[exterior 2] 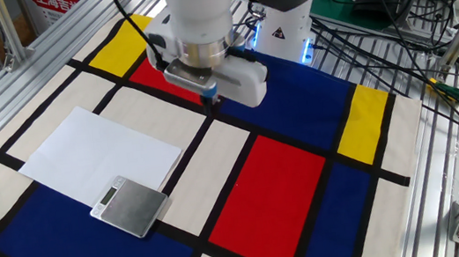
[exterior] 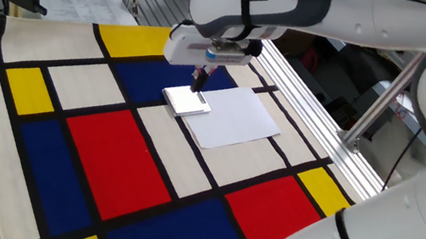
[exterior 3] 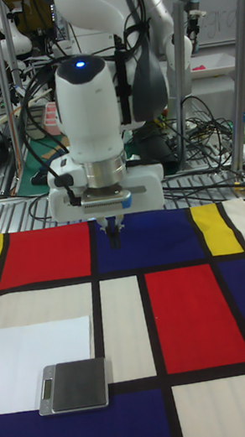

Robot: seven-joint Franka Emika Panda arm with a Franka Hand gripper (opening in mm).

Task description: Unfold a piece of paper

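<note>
The piece of paper [exterior: 239,119] [exterior 2: 95,151] [exterior 3: 34,348] is a plain white sheet lying flat on a cream panel of the checked cloth. A small grey scale [exterior: 187,100] [exterior 2: 130,205] [exterior 3: 73,386] rests on one of its corners. My gripper [exterior: 200,79] [exterior 2: 210,98] [exterior 3: 113,238] hangs above the cloth beside the sheet, over the narrow cream panel next to a red one. It touches neither the paper nor the scale. Its fingers point down, pressed together, with nothing between them.
The cloth [exterior 2: 272,185] of red, blue, yellow and cream panels covers the table. Aluminium rails [exterior 2: 2,87] run along its edges. Printed sheets [exterior: 85,5] and a keyboard lie past the far corner. Cables [exterior 2: 394,27] crowd the area near the base.
</note>
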